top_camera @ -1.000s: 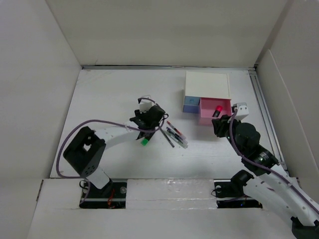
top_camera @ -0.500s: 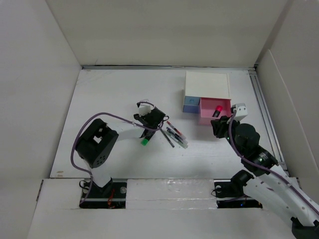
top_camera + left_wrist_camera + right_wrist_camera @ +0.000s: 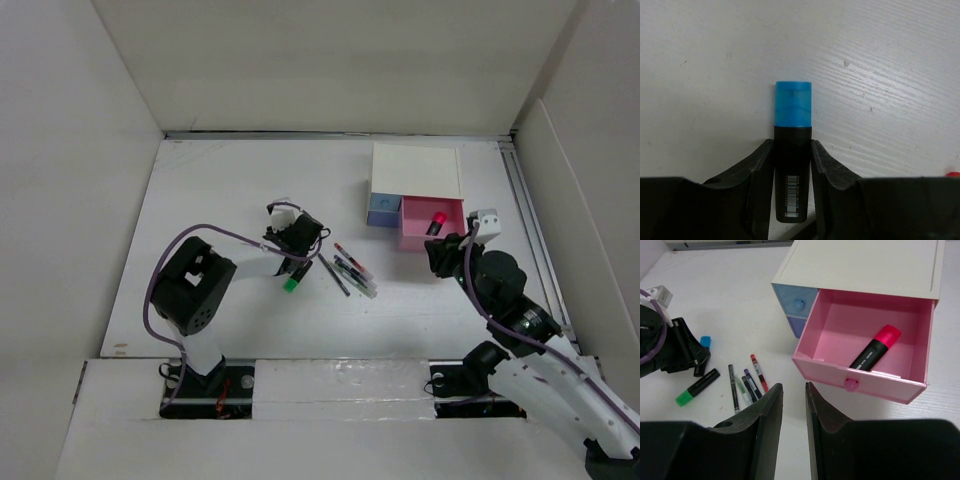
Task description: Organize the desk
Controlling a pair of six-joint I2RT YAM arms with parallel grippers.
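Observation:
The white desk (image 3: 220,200) carries a scatter of stationery. My left gripper (image 3: 287,252) is shut on a black highlighter with a blue cap (image 3: 793,102), held low over the desk; the cap sticks out past the fingertips (image 3: 765,150). The blue cap also shows in the right wrist view (image 3: 705,342). A green-capped highlighter (image 3: 289,285) lies just beside it. Several pens (image 3: 348,270) lie to its right. My right gripper (image 3: 437,252) hovers in front of the open pink drawer (image 3: 860,380), jaws nearly together and empty. A pink highlighter (image 3: 874,348) lies in the drawer.
The small white drawer box (image 3: 415,170) stands at the back right, with two closed bluish drawers (image 3: 799,305) on its left side. White walls enclose the desk, and a rail (image 3: 528,215) runs along the right edge.
The left arm has folded back and its gripper has come down and closed on the blue highlighter. The right arm has barely moved.

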